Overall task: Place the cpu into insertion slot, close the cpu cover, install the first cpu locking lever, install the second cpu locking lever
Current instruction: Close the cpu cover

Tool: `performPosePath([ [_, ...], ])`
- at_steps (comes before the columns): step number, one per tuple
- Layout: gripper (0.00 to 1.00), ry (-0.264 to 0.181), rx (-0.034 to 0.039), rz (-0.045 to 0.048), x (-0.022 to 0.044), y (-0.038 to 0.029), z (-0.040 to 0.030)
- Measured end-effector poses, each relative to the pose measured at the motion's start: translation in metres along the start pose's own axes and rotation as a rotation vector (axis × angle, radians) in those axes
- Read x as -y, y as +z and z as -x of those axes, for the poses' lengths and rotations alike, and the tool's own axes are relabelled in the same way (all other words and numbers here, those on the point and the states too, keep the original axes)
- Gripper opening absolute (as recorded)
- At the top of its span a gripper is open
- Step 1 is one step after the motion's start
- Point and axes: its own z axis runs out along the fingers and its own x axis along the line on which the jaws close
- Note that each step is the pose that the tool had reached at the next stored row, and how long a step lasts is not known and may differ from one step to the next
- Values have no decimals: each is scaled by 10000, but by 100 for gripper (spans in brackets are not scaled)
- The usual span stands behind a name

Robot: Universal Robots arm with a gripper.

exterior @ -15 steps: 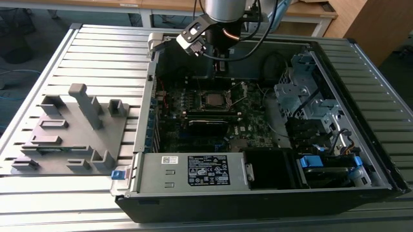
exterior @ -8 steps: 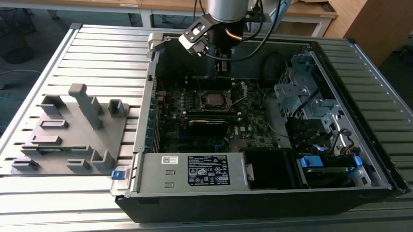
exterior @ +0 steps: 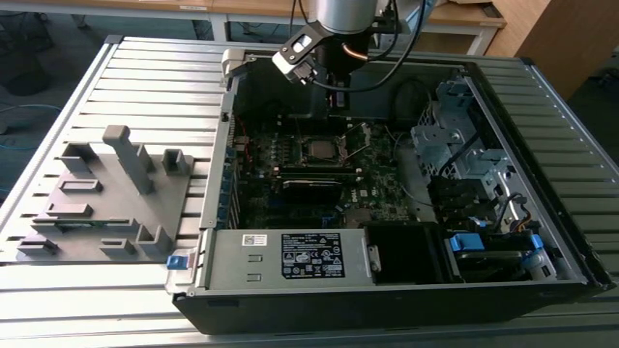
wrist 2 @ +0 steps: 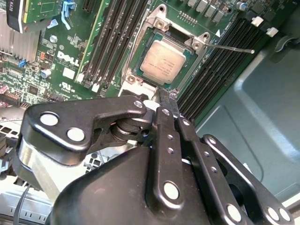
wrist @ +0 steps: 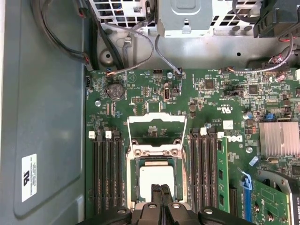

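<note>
Chip (wrist: 154, 179) seated in socket (wrist: 132, 185), cover (wrist: 157, 120) open, both levers (wrist 2: 232, 48) undone; clenched empty gripper (wrist: 161, 188) at socket's 12 o'clock in exterior view.

The cpu (wrist: 157, 177) is seated in the insertion slot (wrist: 134, 171), the cpu cover (wrist: 157, 120) swung open, the gripper (wrist: 161, 189) held closed over it.

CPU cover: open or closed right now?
Open: the cpu cover is flipped back off the insertion slot, leaving the cpu uncovered.
</note>
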Motion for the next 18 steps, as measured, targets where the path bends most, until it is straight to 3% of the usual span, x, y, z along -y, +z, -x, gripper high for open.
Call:
performPosePath([
  [18, 10, -1, 0, 0, -65, 3, -3],
])
